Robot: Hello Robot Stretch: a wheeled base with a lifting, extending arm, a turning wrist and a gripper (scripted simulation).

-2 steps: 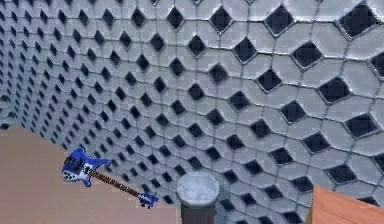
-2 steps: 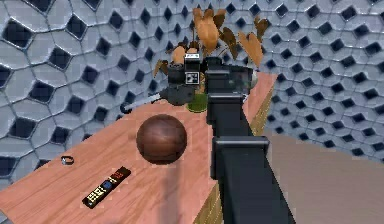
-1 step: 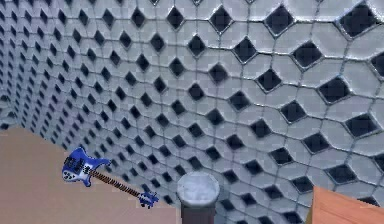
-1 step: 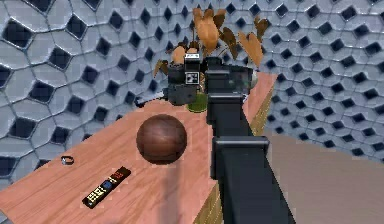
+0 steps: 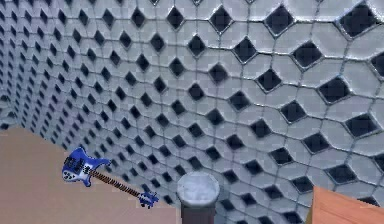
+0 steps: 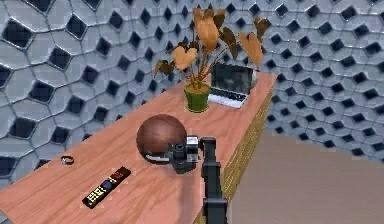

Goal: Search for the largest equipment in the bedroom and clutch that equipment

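Forward view: a blue guitar [image 5: 103, 176] lies on the floor [image 5: 40, 170] by the patterned wall [image 5: 200, 80], with a grey cylinder [image 5: 198, 192] at the bottom edge.

Arm side view: the brown ball [image 6: 160, 135], which I take for the equipment, rests on the counter [image 6: 110, 140]. My pincer [image 6: 178, 158] is right at its near side. I cannot tell whether my fingers are apart or together, nor whether they hold anything. A remote [image 6: 106, 186] lies nearby; a potted plant [image 6: 205, 55] and a laptop [image 6: 228, 85] stand farther along. My worry is that a round ball nudged off-centre would likely roll away toward the plant or off the counter's edge.
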